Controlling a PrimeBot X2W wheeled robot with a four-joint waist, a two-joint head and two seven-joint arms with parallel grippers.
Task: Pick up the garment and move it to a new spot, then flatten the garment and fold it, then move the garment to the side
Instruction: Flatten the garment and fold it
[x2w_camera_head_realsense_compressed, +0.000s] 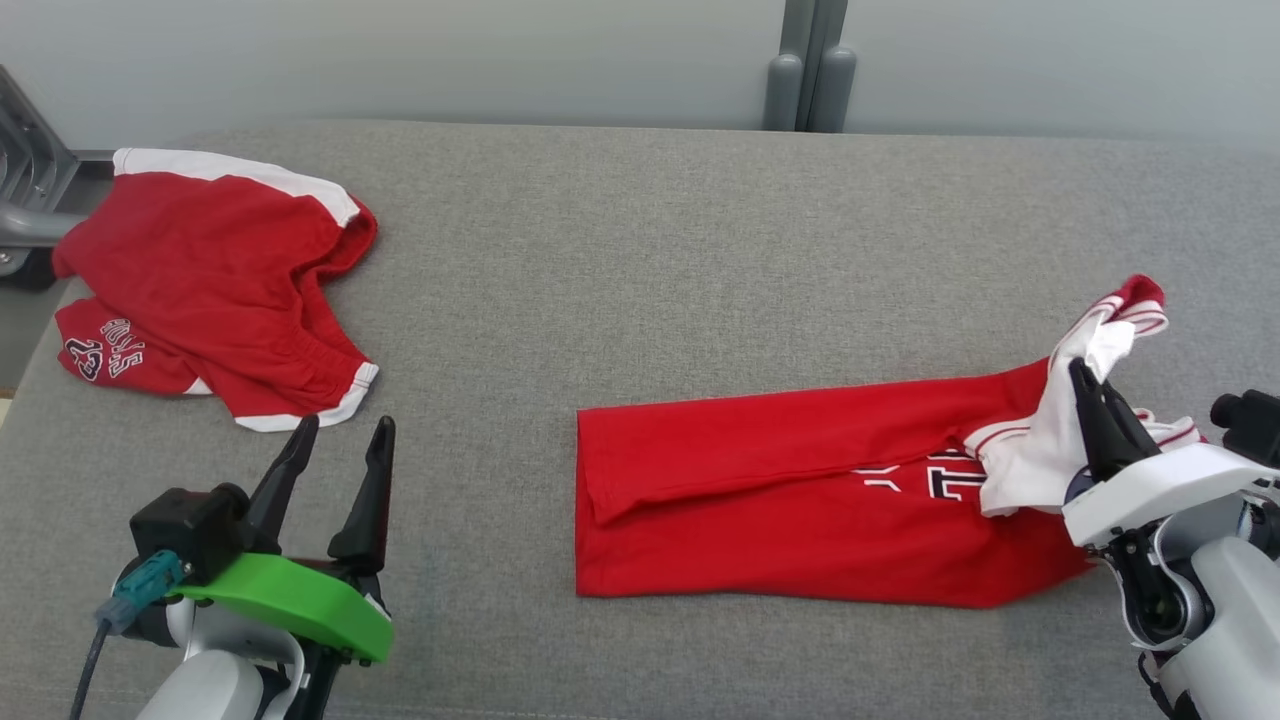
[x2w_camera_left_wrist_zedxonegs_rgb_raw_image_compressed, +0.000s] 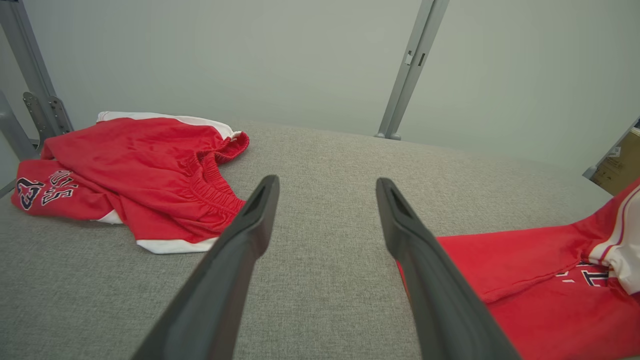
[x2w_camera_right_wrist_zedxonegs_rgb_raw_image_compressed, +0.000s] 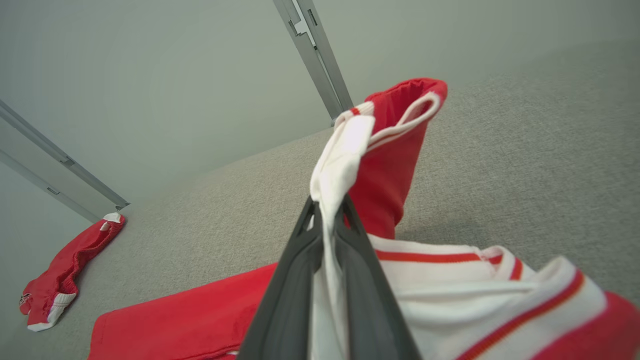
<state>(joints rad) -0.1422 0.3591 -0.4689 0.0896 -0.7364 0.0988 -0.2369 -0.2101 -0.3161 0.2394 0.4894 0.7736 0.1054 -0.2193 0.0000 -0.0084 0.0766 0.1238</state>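
**Right gripper pinches the jersey's end while the left waits open**

A red jersey (x2w_camera_head_realsense_compressed: 780, 500) lies on a grey padded surface (x2w_camera_head_realsense_compressed: 640, 250), right of centre and close to the robot. It forms a long, narrow band running left to right. Its upper part is doubled over the lower, so partial dark-and-white lettering (x2w_camera_head_realsense_compressed: 950, 480) peeks out from under the flap. Most of it rests flat, but its right end is raised off the surface.

The right gripper (x2w_camera_head_realsense_compressed: 1090, 385) sits at that end, its jaws clamped together on the jersey's white trim (x2w_camera_head_realsense_compressed: 1100, 350). In the right wrist view the white cloth runs up between the two dark fingers (x2w_camera_right_wrist_zedxonegs_rgb_raw_image_compressed: 295, 280). A red, white-edged loop (x2w_camera_right_wrist_zedxonegs_rgb_raw_image_compressed: 400, 125), likely an armhole, stands above the tips. The grip is at the very end of the jersey. That is probably so this end can be carried toward the left edge for the next fold, or dragged to shift the whole piece. Which of the two is meant cannot be told.

The left gripper (x2w_camera_head_realsense_compressed: 345, 430) is at lower left, jaws spread wide and holding nothing, over bare surface. It is apart from the jersey's left edge, which suggests it is parked clear of the cloth.

Red shorts (x2w_camera_head_realsense_compressed: 210, 280) with white hems lie crumpled at the far left corner, well apart from the jersey and out of the way of the fold.

By my reading, folding is under way and the move to the side is not yet done.
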